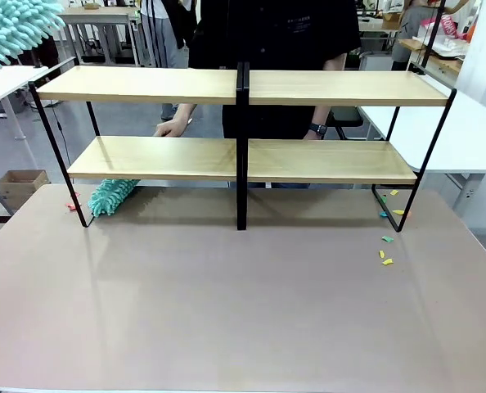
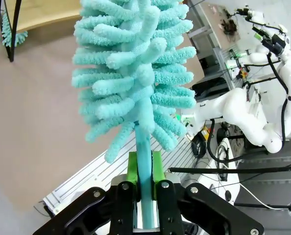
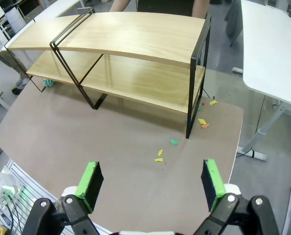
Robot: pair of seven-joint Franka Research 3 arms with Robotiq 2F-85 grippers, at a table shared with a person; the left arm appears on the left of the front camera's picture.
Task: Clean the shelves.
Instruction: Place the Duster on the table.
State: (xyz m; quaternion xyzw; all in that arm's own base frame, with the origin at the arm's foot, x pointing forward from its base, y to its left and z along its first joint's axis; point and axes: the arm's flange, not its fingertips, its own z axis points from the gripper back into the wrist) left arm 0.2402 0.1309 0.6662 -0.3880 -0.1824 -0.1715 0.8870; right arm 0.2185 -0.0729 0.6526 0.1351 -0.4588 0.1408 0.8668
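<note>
My left gripper point(image 2: 144, 169) is clenched on the slim handle of a fluffy teal microfibre duster point(image 2: 135, 73), the green pads point(image 2: 132, 169) pressed against either side of the stem, and the bushy head stands up well above the table. In the front view that same duster point(image 1: 14, 29) shows at the top left corner. My right gripper point(image 3: 150, 178) is released, its two green-padded fingers point(image 3: 92, 178) spread wide apart with nothing between them, held high above the brownish table top point(image 1: 227, 303).

The wide two-tier rack of light-wood boards in a thin black metal frame point(image 1: 239, 155) stands at the far part of the table, with one central black post point(image 1: 242, 147) dividing it. I count four boards, two upper and two lower, and all four look bare. A second teal duster point(image 1: 112, 196) lies on the table under the lower left board, near the frame's left foot.

Small scraps of coloured paper point(image 1: 386, 258) are scattered on the table by the rack's right foot: I can count about six, yellow and green. A few reddish ones point(image 1: 71, 205) lie by the left foot.

One person in a black shirt point(image 1: 276, 49) stands behind the rack, with a hand point(image 1: 171, 127) near the lower left board
</note>
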